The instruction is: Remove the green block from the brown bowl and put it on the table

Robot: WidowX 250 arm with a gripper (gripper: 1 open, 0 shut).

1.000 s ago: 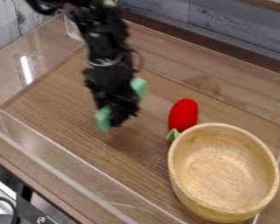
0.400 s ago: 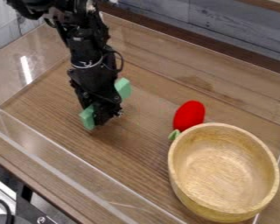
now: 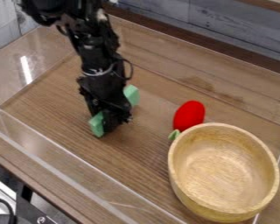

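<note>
Round light-tan wooden bowl with a thick rim point(image 3: 223, 172): sits at the near right of the brown wood-grain bench point(image 3: 60, 114), upright, opening facing up. Pale inside visible down to the bottom; nothing in it. The rim runs all the way round, unobstructed.

Slim mint-green rectangular block point(image 3: 99, 125): outside the bowl, over the left-centre part of the bench, well apart from the rim. It's at the black gripper point(image 3: 112, 110), tilted, its lower end pointing toward the near left. Green shows at two spots, below the gripper and again at its upper right, with black finger parts covering the stretch between. Gripper is closed on the block. Can't tell whether the block's lower end touches the bench; view is a bit blurred there.

Red strawberry-like toy with a green stem point(image 3: 188, 115): also outside the bowl, lying on the bench just behind the rim, stem end toward the bowl. Can't tell if the stem touches the rim.

Black robot arm point(image 3: 91, 39) comes in from the top left, reaching down to the block. Low clear acrylic wall point(image 3: 17, 24) along the bench edge at the far left. Black cable point(image 3: 3, 208) curls at the bottom left corner, off the bench surface.
</note>
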